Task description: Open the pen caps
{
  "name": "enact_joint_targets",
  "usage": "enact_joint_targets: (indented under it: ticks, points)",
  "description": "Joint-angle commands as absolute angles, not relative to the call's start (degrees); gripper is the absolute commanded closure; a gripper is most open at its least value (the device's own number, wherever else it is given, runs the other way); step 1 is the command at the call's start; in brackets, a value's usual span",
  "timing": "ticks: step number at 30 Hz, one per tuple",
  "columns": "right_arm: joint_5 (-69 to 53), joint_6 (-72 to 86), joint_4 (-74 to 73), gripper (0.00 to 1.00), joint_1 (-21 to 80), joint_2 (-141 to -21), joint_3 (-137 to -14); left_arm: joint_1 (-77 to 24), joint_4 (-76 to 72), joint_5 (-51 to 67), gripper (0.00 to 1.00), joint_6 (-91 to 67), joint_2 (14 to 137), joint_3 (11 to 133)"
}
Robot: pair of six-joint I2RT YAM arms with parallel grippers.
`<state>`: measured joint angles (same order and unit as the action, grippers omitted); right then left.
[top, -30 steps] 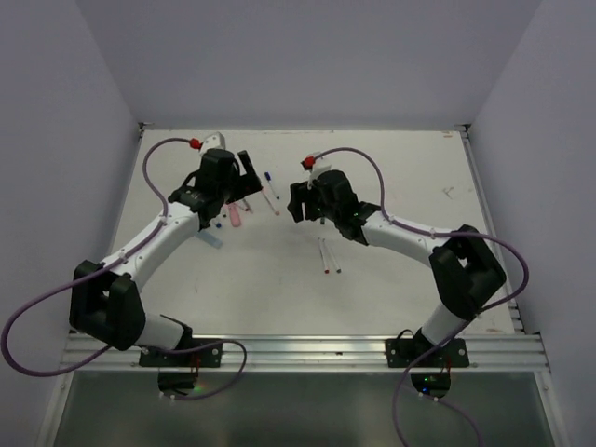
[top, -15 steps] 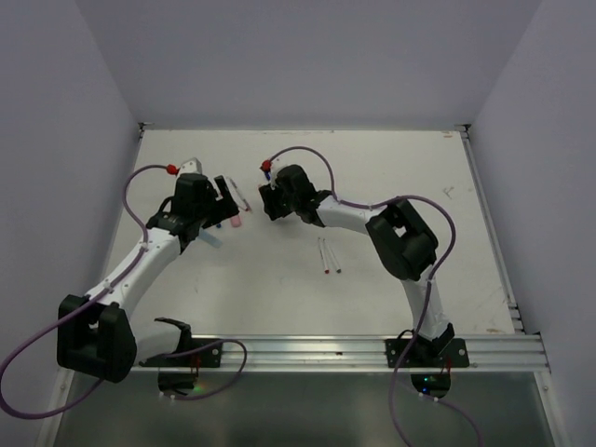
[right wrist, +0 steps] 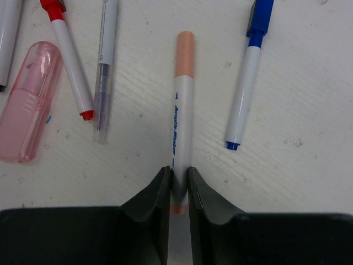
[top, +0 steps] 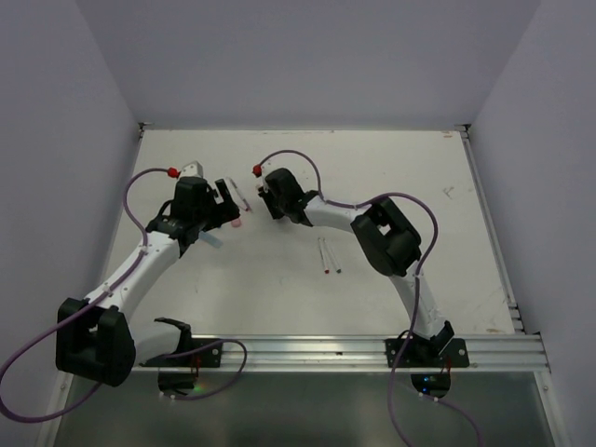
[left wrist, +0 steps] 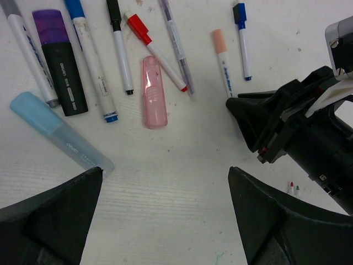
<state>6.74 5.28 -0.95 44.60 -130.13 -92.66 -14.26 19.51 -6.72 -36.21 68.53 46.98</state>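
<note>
Right gripper (right wrist: 177, 185) pinches the tail of a slim white pen (right wrist: 181, 121), right of the pink translucent highlighter (right wrist: 25, 102); its peach plastic cap (right wrist: 185, 52) is on. Left gripper (left wrist: 164, 179) spread, empty. I judge no cap off yet.

Around the pink highlighter (left wrist: 154, 93) I count ten writing things. Three are thick highlighters: this pink one, a light blue one (left wrist: 60, 134) and a black one (left wrist: 65, 74) with a purple cap (left wrist: 47, 25). Seven are slim pens, among them a peach-capped pen (left wrist: 223, 63). Two more thin pens (top: 322, 253) lie well apart from it.
</note>
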Motion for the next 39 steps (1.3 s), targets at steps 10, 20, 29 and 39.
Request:
enact_joint_targets:
  ticks: [10, 20, 29, 39]
  points:
    - [0.3, 10.5, 3.8, 1.00, 48.4, -115.4, -72.2, -13.8, 13.3, -0.4, 0.02, -38.4, 67.9, 45.5]
    - [0.3, 19.4, 14.8, 1.00, 50.9, -94.6, -52.9, -14.0, 5.1, 10.1, 0.11, -45.4, 68.6, 40.5]
    - [1.3, 21.6, 19.5, 1.00, 52.3, -86.8, -46.1, -20.8, -1.5, 7.9, 0.21, -49.3, 69.8, 39.9]
    - [2.5, 22.2, 21.4, 1.00, 52.9, -83.4, -43.6, -24.6, -3.0, 4.2, 0.34, -51.9, 75.1, 41.7]
